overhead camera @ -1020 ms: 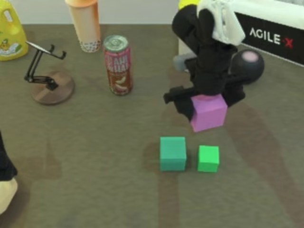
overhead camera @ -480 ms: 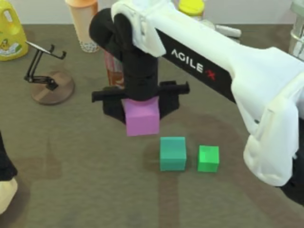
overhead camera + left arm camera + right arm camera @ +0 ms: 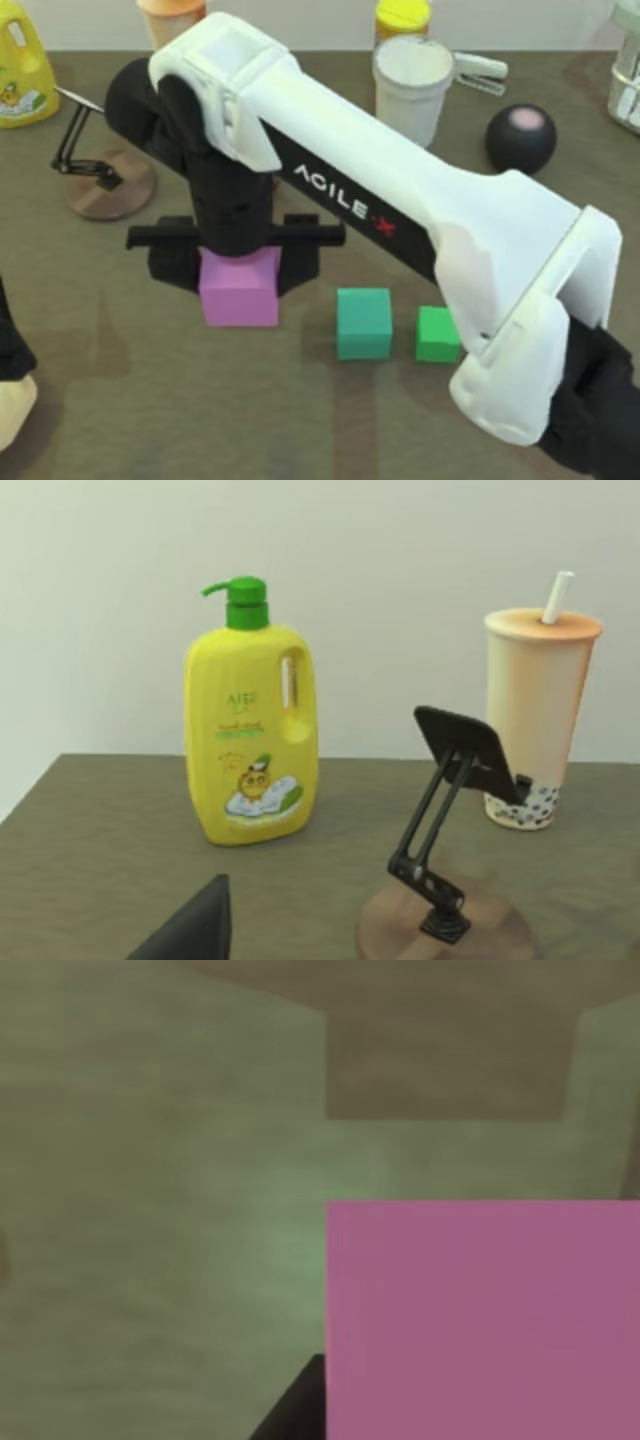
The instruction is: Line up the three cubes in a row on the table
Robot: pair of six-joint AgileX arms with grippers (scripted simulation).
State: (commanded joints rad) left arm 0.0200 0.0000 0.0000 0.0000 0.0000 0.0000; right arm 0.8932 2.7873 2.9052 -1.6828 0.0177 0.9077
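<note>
Top view: right hand reaches across the worktop, fingers closed on the pink cube, which sits just under the palm and is held in the air, clear of the surface. Teal-green cube lies off to the hand's right with a gap, bright green cube just beyond it, those 2 near each other and level. Step in hand, my read: placing cube 3 at the row's left end. Pink sits slightly farther back than the other 2, so next move calls for a small nudge into line, set down, open, lift straight up. Right wrist view shows only pink face over worktop.

Left hand parked at the near left edge, fingers can't tell.

Containers behind the hand: white cup, contents not visible; yellow bottle; bubble tea cup, full, straw in.
</note>
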